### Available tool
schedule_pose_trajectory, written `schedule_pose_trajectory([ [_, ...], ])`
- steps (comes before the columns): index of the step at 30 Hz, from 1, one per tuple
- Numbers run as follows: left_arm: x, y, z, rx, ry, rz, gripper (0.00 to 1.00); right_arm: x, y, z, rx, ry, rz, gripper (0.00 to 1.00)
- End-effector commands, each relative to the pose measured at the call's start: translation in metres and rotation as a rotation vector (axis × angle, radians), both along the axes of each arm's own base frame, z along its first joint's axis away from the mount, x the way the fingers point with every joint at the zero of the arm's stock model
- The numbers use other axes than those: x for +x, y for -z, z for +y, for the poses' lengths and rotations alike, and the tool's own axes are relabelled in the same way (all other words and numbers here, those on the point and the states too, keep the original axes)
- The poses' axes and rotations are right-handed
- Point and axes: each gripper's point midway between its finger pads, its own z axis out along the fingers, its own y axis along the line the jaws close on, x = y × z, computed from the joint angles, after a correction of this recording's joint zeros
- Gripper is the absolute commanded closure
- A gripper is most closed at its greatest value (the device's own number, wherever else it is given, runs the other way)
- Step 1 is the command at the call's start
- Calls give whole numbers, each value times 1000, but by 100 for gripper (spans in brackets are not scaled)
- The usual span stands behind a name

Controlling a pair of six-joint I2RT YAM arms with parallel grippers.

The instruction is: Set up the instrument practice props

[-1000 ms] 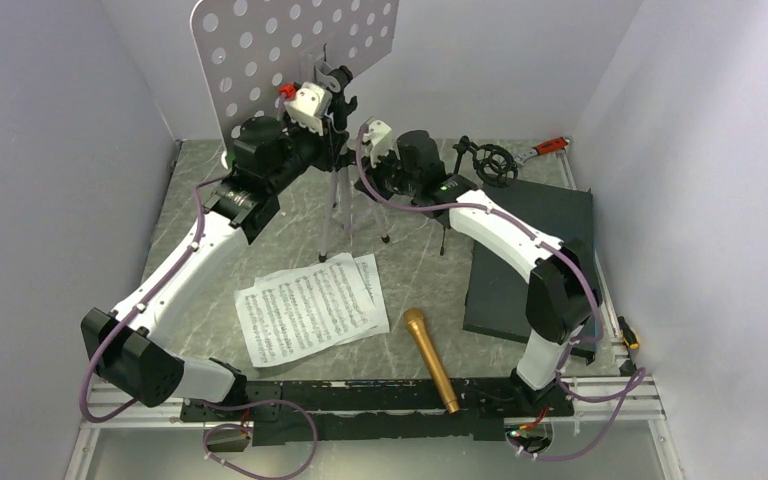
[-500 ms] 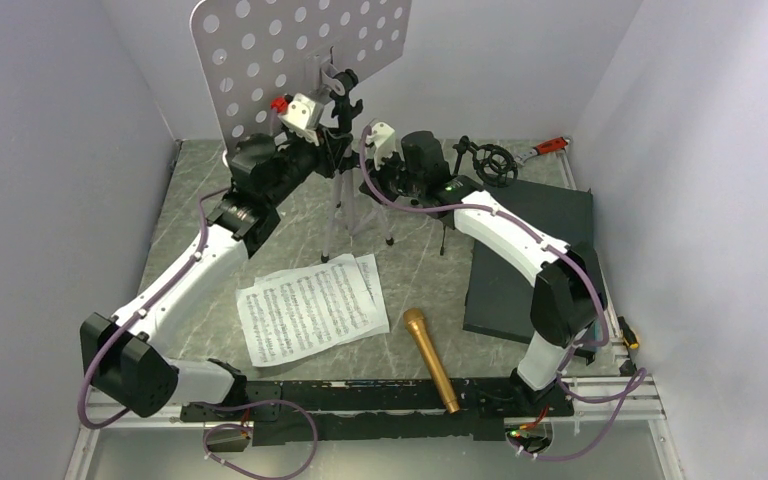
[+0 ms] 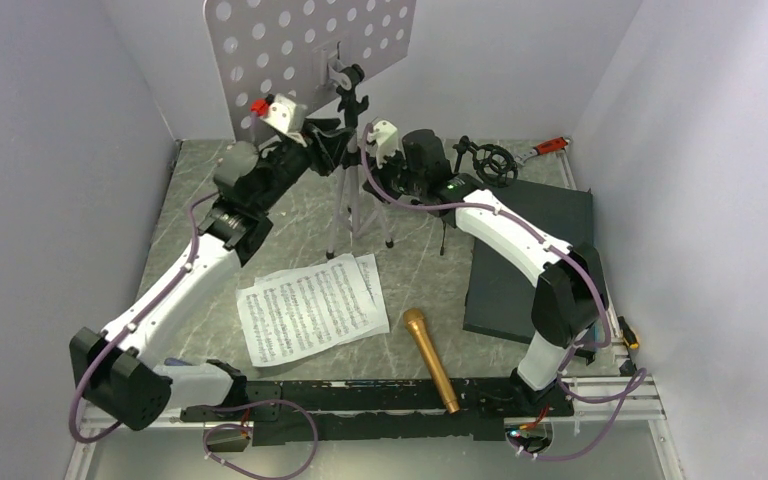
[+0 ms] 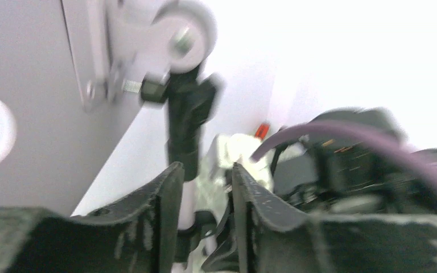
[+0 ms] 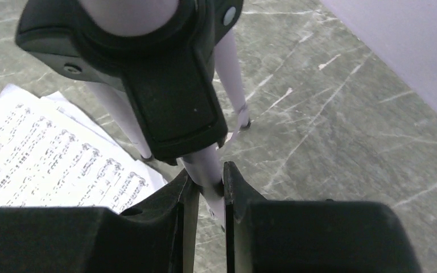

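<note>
The two music sheets (image 3: 310,310) lie overlapped on the desk (image 3: 420,260), left of centre. Behind them, the left end effector (image 4: 205,170) stands parted just short of the post of the lilac music stand (image 3: 305,60), which is upright at the back; it is not clamped. The right end effector (image 5: 206,176) is clamped on a lilac stand tube (just under the black hub). The gold microphone (image 3: 430,358) lies near the front edge. The black mic stand (image 3: 488,162) stands at the back right.

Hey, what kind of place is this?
Probably a robot lab test cell, not a music room: plain pale walls box in a grey marbled tabletop, two white robot arms are bolted at its near edge, and a pale lilac perforated music stand is staged there.
</note>
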Motion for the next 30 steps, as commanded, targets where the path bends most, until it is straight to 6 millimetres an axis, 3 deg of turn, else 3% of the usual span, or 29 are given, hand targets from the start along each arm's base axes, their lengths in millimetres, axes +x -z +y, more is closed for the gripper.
schedule_pose_trajectory([
  [1,-73,-127,14,-200,116,-361,55,-1,61,-39,-133,169,215,100],
  [9,-70,-118,9,-176,128,-357,35,0,58,-35,-140,160,206,100],
  [15,-55,-87,2,-105,115,-288,29,0,58,-35,-164,161,197,100],
  [18,-46,-53,1,-27,98,-224,27,0,58,-34,-180,161,190,100],
  [22,-36,13,4,107,58,-108,24,0,57,-33,-195,162,179,100],
  [30,-20,121,33,247,-95,109,11,-3,57,-31,-193,147,186,100],
])
